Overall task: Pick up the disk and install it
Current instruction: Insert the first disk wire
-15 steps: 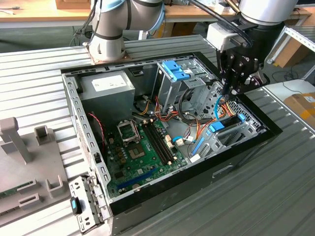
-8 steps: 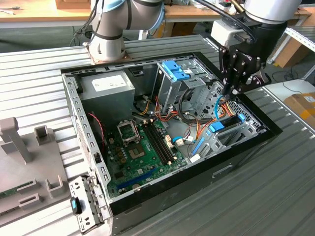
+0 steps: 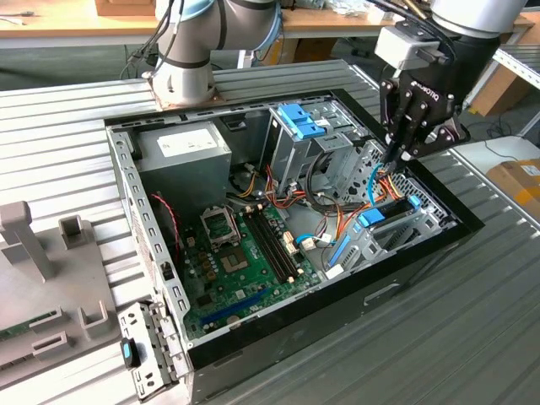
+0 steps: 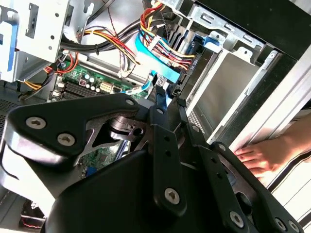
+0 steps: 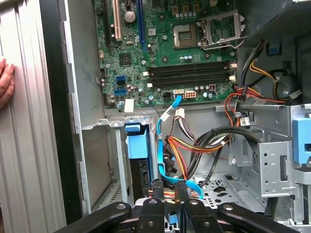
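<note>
The disk, dark with blue rails and a blue end tab, lies in the drive bay at the exterior view's right side of the open computer case. In the first wrist view the disk stands in the bay beside a thin blue cable. My gripper hangs just above the bay, a little behind the disk and among the cables. Its fingers are slightly open. The gripper also appears in the second wrist view, close to the blue cable.
A light-blue latch plate tops the tall drive cage. Orange, yellow and black wires crowd the space beside the bay. The motherboard and power supply fill the rest. A person's hand rests outside the case wall.
</note>
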`<state>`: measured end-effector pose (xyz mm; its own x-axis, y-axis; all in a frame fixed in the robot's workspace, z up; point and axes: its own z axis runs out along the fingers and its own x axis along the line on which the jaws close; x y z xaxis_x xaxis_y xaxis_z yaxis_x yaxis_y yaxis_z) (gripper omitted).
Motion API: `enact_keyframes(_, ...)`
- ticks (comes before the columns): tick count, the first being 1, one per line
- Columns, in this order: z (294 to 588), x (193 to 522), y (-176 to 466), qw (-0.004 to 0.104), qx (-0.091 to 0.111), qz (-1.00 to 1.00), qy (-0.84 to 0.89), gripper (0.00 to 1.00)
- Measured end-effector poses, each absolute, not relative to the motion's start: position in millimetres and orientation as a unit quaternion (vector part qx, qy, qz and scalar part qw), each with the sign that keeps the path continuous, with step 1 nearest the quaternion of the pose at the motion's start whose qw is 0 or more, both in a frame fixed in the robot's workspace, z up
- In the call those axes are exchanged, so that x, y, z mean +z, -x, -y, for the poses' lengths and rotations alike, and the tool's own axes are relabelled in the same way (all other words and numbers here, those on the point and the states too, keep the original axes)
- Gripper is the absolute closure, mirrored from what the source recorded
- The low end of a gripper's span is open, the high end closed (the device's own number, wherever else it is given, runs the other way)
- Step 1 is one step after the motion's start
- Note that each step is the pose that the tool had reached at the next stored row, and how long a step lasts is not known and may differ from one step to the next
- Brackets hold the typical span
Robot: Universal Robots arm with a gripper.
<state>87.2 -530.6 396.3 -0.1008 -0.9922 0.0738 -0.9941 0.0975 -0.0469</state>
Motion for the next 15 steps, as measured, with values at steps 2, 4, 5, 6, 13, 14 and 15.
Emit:
enact_keyframes(2, 530.1, 396.4, -91.2, 0.016, 0.04, 0.741, -0.671, 0.76)
enact_keyframes(4, 529.8, 396.3, -94.3, 0.019, 0.038, 0.74, -0.671, 0.76)
enact_keyframes(5, 529.4, 396.3, -95.4, 0.021, 0.038, 0.74, -0.671, 0.76)
enact_keyframes(6, 529.4, 396.2, -95.4, 0.022, 0.038, 0.741, -0.671, 0.76)
enact_keyframes(13, 529.1, 396.3, -95.7, 0.022, 0.038, 0.741, -0.67, 0.76)
enact_keyframes(14, 529.1, 396.3, -95.8, 0.022, 0.038, 0.741, -0.67, 0.76)
enact_keyframes(15, 529.1, 396.4, -97.1, 0.023, 0.037, 0.741, -0.67, 0.76)
